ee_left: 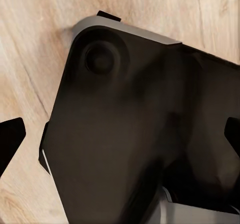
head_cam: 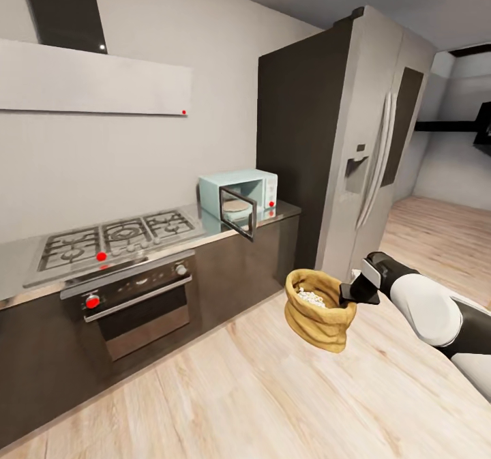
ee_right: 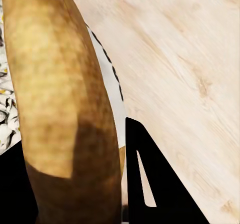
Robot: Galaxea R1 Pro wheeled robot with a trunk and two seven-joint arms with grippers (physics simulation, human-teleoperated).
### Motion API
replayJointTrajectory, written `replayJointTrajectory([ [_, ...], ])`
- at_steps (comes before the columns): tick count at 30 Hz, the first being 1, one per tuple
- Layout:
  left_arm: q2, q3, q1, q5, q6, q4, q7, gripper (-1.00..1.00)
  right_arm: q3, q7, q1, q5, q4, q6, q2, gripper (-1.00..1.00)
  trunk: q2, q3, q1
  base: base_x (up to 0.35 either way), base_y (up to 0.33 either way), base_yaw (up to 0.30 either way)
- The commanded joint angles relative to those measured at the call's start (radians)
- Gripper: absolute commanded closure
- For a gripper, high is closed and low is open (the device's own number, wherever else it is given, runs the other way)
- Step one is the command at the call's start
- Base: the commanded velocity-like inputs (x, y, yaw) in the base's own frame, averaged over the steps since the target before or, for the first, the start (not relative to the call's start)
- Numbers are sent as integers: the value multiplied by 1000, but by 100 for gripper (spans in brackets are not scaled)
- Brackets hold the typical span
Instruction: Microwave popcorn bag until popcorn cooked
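Observation:
The tan popcorn bag (head_cam: pixel 320 312) hangs in the air over the wood floor, upright, with whitish popcorn (head_cam: pixel 310 297) showing in its mouth. My right gripper (head_cam: pixel 353 291) is shut on the bag's rolled rim at its right side. In the right wrist view the thick rim (ee_right: pixel 60 99) runs between the black fingers (ee_right: pixel 150 184), with popcorn (ee_right: pixel 7 109) beside it. The pale mint microwave (head_cam: pixel 262 187) stands on the steel-grey countertop (head_cam: pixel 286 211) beyond the bag, its dark glass door (head_cam: pixel 239 213) swung open. My left gripper (ee_left: pixel 120 136) is open, its dark fingertips (ee_left: pixel 10 139) spread wide.
A gas hob (head_cam: pixel 116 235) and a dark oven (head_cam: pixel 136 302) sit left of the microwave. A tall grey fridge (head_cam: pixel 368 138) stands right of the counter's end. Light wood floor (head_cam: pixel 225 391) spreads between me and the cabinets. My own dark base (ee_left: pixel 130 134) lies under the left gripper.

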Motion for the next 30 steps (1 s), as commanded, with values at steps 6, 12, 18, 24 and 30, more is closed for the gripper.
replayJointTrajectory([
  [6, 0, 2, 0, 4, -3, -2, 3, -100, -4, 7, 0, 13, -1, 5, -1, 100, -1, -1, 1, 313, -90, 0],
  [12, -2, 2, 0, 4, -4, -2, 3, -100, -2, 7, 0, 19, -8, 35, -1, 100, -1, -1, 1, 313, -100, 0],
  [18, -3, 9, 0, 6, -6, -2, 4, -100, 4, 3, 0, 19, -15, 107, -2, 100, -1, -1, 1, 312, -139, 0],
  [24, -3, 14, 0, 10, -7, -2, 4, -100, 2, 5, 0, 20, -89, 166, -1, 100, -1, -1, 1, 307, -172, 0],
  [30, -3, 13, 0, 12, -7, -2, 4, -100, 2, 4, 0, 19, -203, 166, 22, 100, -1, -1, 1, 307, -173, 0],
])
